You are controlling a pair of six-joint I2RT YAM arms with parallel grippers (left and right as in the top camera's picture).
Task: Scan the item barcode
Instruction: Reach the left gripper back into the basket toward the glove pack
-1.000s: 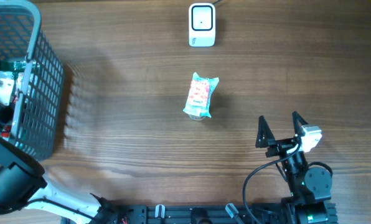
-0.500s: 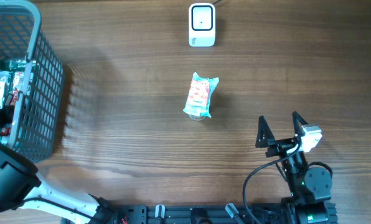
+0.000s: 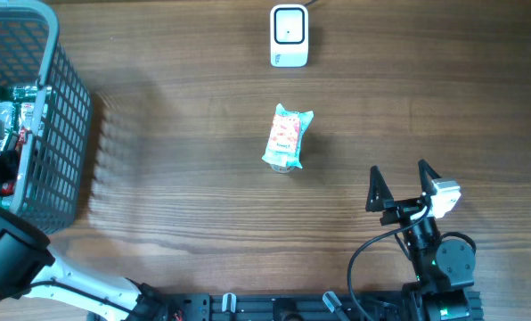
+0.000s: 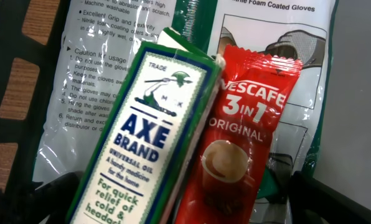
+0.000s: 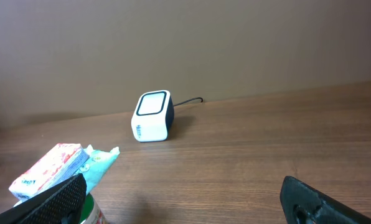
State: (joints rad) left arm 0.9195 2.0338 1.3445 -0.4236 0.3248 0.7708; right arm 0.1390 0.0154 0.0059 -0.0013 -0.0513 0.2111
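My left pincer (image 4: 184, 198) gapes empty directly over one green-white cardboard box (image 4: 145, 143), one red coffee sachet (image 4: 238, 155) and one glossy plastic glove packet (image 4: 92, 81). My right pincer (image 3: 398, 171), equally wide and empty, faces one green-pink packet (image 3: 286, 138), one white scanner (image 3: 289, 36) beyond.

One scanner (image 3: 289, 36), one basket (image 3: 62, 125) — one packet (image 3: 286, 138)

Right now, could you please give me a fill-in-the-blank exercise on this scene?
The scanner is ____ in colour.
The right gripper is ____, holding nothing.
The box beside the sachet reads Axe ____.
Missing words: white; open; Brand.
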